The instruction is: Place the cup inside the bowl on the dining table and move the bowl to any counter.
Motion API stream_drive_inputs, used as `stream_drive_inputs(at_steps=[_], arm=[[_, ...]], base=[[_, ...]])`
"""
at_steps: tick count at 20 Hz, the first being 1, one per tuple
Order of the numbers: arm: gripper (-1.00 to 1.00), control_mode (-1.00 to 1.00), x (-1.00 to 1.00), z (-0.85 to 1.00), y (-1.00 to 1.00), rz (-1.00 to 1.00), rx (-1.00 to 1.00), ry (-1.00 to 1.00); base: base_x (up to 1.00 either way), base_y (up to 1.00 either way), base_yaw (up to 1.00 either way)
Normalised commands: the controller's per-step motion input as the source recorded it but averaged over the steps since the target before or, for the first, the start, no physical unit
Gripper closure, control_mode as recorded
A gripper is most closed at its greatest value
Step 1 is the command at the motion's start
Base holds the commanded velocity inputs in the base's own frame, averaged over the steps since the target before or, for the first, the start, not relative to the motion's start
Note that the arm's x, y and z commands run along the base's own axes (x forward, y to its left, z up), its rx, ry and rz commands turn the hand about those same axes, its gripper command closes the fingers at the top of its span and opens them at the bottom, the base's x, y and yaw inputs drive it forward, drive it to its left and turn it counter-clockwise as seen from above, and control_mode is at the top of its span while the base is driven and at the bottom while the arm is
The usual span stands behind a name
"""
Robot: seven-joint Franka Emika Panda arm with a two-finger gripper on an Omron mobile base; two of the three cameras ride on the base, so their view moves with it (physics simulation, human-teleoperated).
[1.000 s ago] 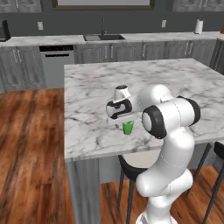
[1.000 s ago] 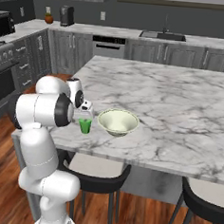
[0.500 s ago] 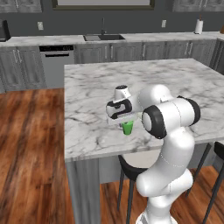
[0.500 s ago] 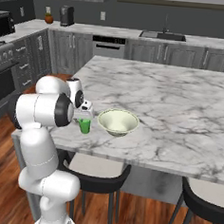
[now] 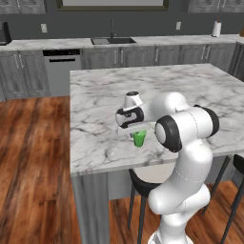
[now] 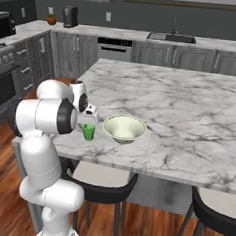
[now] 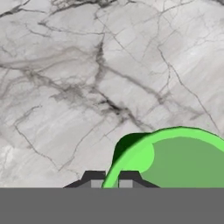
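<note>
One large marble dining table (image 6: 181,102) carries everything in play; behind it, along the dark wall, runs the counter (image 5: 157,41) over grey cabinets, with a sink (image 5: 113,41) set into it. Wood floor (image 5: 33,162) lies around the table, and dark stools (image 6: 97,181) stand along its near edge. On the table, near that edge, sits the bowl (image 6: 124,129), upright and holding nothing. Just beside it, apart from its rim, stands the cup (image 6: 88,131), upright on the marble. The end effector (image 5: 138,132) hangs right over the cup, pointing down. In the hand view the cup's green rim (image 7: 175,159) rises at the bottom with the dark fingertips (image 7: 93,178) on either side of its edge; whether they press on it I cannot tell.
</note>
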Motion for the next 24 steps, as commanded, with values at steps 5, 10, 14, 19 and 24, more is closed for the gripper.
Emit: stream_drive_inputs(at_steps=[5, 10, 14, 19, 24], arm=[[1.00, -1.00, 0.09, 0.36, 0.00, 0.02, 0.00, 0.02], [1.00, -1.00, 0.26, 0.40, 0.00, 0.03, 0.00, 0.04], [1.00, -1.00, 0.16, 0.41, 0.00, 0.03, 0.00, 0.02], [1.00, -1.00, 0.21, 0.35, -0.01, 0.03, 0.00, 0.00], [1.00, -1.00, 0.06, 0.38, -0.08, 0.02, 0.00, 0.00]], base=[[0.00, 0.00, 0.00], [0.00, 0.00, 0.00], [0.00, 0.00, 0.00], [0.00, 0.00, 0.00], [0.00, 0.00, 0.00]])
